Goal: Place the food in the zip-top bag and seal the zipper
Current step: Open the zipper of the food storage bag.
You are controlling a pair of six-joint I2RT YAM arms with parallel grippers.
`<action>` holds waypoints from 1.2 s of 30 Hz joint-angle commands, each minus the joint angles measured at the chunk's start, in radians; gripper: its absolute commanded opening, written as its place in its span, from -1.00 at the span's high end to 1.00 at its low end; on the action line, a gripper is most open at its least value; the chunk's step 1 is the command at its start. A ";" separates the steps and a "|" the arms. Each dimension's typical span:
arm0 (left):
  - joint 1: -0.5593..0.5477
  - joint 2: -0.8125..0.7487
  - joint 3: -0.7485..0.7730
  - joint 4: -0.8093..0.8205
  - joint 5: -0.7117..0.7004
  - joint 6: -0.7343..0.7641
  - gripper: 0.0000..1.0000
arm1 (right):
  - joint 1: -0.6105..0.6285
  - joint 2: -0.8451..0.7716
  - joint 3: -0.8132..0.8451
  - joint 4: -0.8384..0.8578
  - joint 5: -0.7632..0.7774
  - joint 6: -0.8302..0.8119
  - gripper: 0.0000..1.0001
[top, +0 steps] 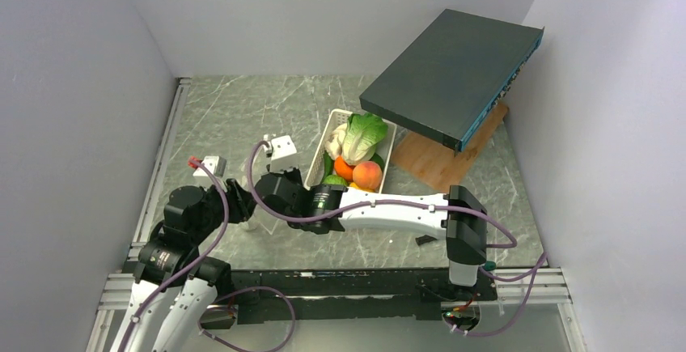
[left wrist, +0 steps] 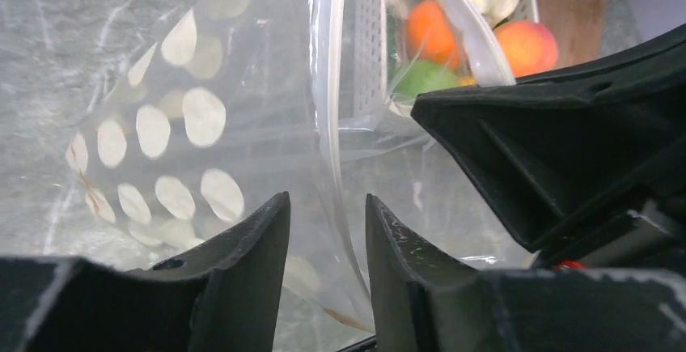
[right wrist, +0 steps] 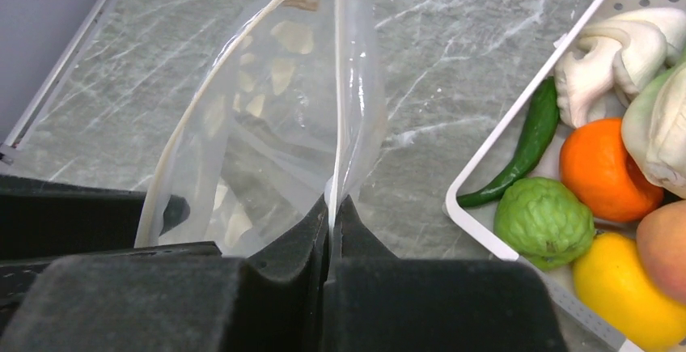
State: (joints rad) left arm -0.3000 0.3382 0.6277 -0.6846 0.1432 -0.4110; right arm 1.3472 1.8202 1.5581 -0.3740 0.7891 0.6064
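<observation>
The clear zip-top bag (right wrist: 275, 125) with white dots (left wrist: 178, 125) hangs upright between my two grippers, its mouth gaping and nothing inside. My right gripper (right wrist: 332, 202) is shut on the pale zipper strip (right wrist: 338, 85). My left gripper (left wrist: 327, 202) is open, and the rim strip (left wrist: 326, 85) runs loosely through the gap between its fingers. The food lies in the white basket (top: 322, 146): lettuce (top: 362, 135), mushroom (right wrist: 615, 53), orange (right wrist: 603, 170), peach (top: 367, 176), lemon (right wrist: 623, 287), a bumpy lime-green fruit (right wrist: 544, 221) and a dark green pepper (right wrist: 526, 146).
A dark flat box (top: 453, 73) leans over a wooden board (top: 449, 158) at the back right, just beyond the basket. The two small white blocks (top: 283, 146) (top: 212, 163) left of the basket are the cameras on my grippers. Grey walls close in both sides, with a metal rail (top: 162, 158) along the left.
</observation>
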 commanded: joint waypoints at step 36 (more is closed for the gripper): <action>-0.008 0.079 0.045 0.024 -0.286 0.137 1.00 | -0.065 -0.152 -0.088 0.096 -0.356 -0.151 -0.01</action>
State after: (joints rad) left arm -0.3019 0.4225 0.6731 -0.6956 -0.1040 -0.2813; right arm 1.2770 1.7802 1.4345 -0.2493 0.5030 0.4995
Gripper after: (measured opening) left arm 0.012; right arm 0.433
